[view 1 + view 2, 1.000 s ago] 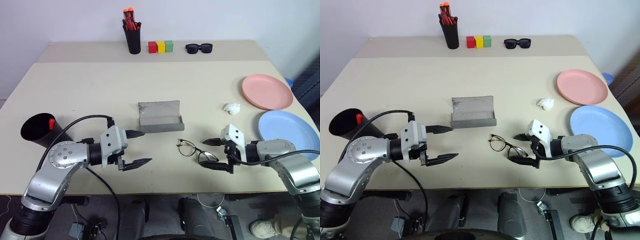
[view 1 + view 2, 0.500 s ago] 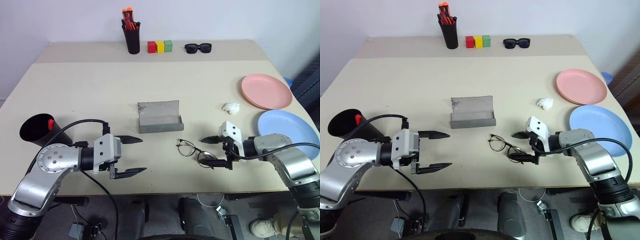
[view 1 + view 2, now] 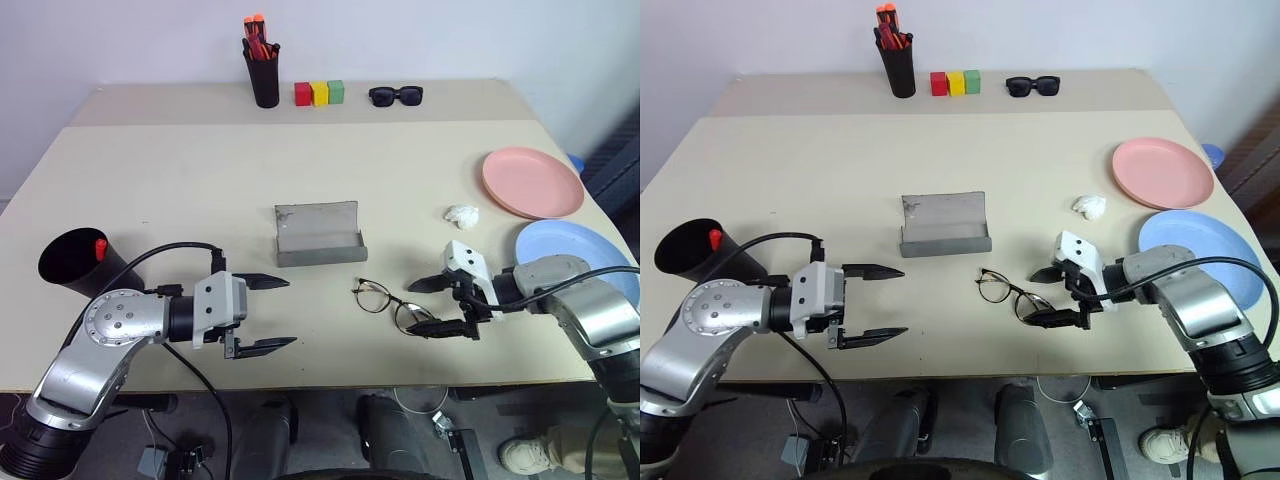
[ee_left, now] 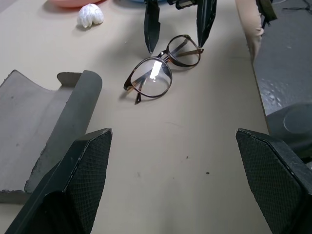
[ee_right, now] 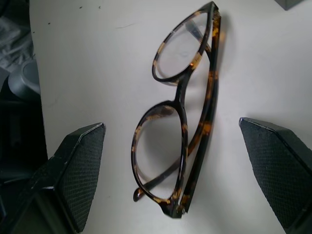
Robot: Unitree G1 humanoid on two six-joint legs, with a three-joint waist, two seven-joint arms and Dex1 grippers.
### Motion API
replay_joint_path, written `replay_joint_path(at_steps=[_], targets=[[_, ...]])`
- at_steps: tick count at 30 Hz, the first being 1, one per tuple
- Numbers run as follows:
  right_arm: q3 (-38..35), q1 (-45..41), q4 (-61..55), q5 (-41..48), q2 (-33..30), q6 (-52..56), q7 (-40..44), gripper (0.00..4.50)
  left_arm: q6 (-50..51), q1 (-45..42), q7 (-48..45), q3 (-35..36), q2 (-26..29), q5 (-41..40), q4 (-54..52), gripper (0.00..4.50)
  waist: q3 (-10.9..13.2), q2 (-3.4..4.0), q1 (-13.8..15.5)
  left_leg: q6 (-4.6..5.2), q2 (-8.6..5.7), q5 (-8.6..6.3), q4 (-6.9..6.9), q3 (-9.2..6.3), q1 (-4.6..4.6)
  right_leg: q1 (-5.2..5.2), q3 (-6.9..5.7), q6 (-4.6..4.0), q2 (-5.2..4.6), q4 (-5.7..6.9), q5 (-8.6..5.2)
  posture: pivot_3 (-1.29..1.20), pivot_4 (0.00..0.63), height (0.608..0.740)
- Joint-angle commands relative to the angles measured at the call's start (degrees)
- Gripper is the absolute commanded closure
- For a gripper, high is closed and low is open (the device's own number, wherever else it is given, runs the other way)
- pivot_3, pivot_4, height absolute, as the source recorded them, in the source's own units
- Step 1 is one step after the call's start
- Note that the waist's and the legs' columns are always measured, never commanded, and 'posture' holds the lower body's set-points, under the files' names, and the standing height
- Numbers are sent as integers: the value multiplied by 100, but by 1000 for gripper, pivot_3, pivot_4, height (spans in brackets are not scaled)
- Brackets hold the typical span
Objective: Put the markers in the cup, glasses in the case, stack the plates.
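I see my right tool (image 3: 441,305) spread wide at the glasses (image 3: 392,303), which lie low centre-right on the tabletop (image 3: 200,180). My left tool (image 3: 270,313), lower left, gapes empty below the open case (image 3: 319,234).

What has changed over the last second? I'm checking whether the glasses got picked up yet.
Not yet. The left pincer drew back from the case toward the table's near edge. The right pincer stayed open around the glasses, tilting down slightly; nothing was gripped or released. Glasses, case, both plates and cup lie where they were.
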Motion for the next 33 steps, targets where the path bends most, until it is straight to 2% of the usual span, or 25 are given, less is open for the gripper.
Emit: replay_joint_path(at_steps=[1,8,11,18,33], targets=[[52,-169,51,-8,45,19,60,0,-167,-55,16,-58,-41,47,-33,346,0,0,0,0,0,0,0,0,0,0,0,0,0,-2,0,0,150,740],[225,-269,133,6,111,59,160,0,-247,-124,-6,-109,-49,102,46,346,0,0,-2,4,0,-2,-3,0,-3,1,0,0,0,-13,2,0,150,740],[277,-303,132,-2,182,88,142,846,-282,-150,-3,-119,-51,123,94,256,0,0,-3,4,1,-2,-2,1,-3,1,0,-2,0,-15,4,0,150,740],[312,-336,58,33,271,150,119,4332,-336,-181,15,-175,-63,164,162,256,0,0,-13,7,2,-4,-4,2,-5,2,-1,-1,1,-24,5,0,150,740],[164,-261,2,56,179,84,27,4427,-339,-293,56,-295,-228,241,233,256,-2,-2,0,7,11,-5,-3,3,-1,7,-4,-8,9,-31,10,0,150,740]])
